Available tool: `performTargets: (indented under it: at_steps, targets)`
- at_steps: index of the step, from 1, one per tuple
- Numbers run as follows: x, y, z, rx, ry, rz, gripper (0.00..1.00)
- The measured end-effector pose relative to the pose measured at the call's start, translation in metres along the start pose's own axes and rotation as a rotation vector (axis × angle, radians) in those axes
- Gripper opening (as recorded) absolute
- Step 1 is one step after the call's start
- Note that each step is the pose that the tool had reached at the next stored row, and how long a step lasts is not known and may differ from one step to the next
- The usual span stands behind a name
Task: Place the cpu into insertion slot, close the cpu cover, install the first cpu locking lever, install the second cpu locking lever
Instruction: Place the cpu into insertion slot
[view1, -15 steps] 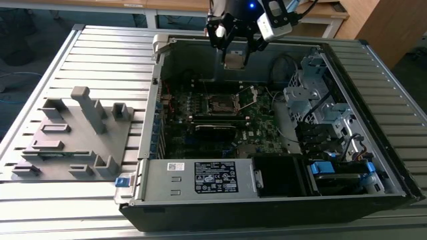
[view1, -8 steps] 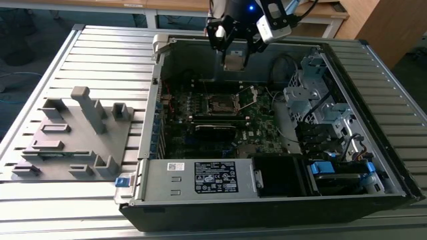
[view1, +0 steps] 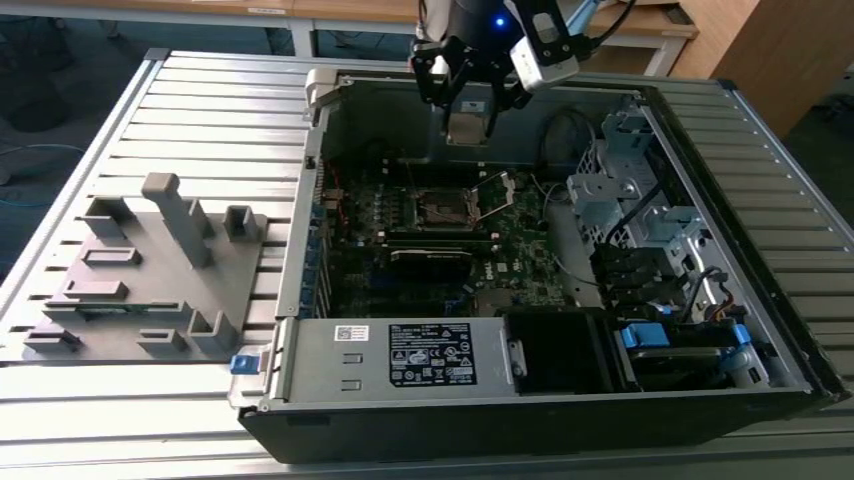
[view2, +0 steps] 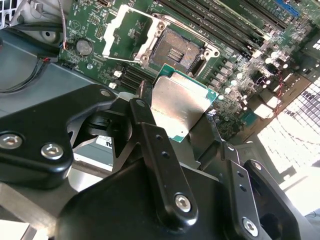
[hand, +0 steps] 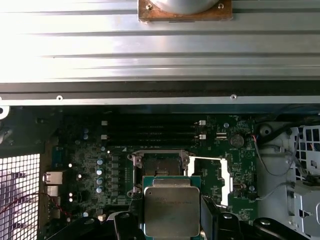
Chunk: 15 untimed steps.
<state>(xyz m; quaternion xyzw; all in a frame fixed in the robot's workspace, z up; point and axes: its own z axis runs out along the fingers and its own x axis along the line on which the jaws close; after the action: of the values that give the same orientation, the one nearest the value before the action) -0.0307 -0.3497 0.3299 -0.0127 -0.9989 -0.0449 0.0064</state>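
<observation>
Table (view1: 200, 90): slatted metal top. It carries all items below.
Fixture plate (view1: 147, 270): grey, with moulded posts and pockets. It lies on the exterior view's left, beside the computer case and apart from it.
Computer case (view1: 534, 425): lies open with its side panel off. The dark near wall hides the lowest part of the interior.
Power supply box (view1: 400, 357): grey and labelled, seated in the near compartment of the case.
Drive area (view1: 667, 340): near corner on the exterior view's right. Blue-tabbed parts and cables overlap here, and single items are hard to tell apart.
Motherboard (view1: 400, 280): green, on the case floor, beyond the power supply box.
Insertion slot (view1: 445, 207): on the far half of the motherboard, dark centre exposed, nothing seated in it.
cpu cover (view1: 497, 193): swung open, standing beside the insertion slot on the exterior view's right.
Locking levers: too fine to make out with certainty.
cpu (view1: 466, 128): held clear of the motherboard, beyond the insertion slot, near the far wall of the case. Its grey metal face is plain in both wrist views.
Gripper (view1: 467, 118): clamped on the cpu, one black finger (view2: 150, 135) at each of two opposite edges. The fingertips are partly hidden behind the cpu.
Arm: cut off at the far edge of the exterior view.
</observation>
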Motion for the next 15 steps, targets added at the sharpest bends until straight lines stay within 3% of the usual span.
performTargets:
  at_steps: [15]
  targets:
    - [0.0013, -0.0006, 0.0064, 0.0001, -0.0029, 0.0, 0.54]
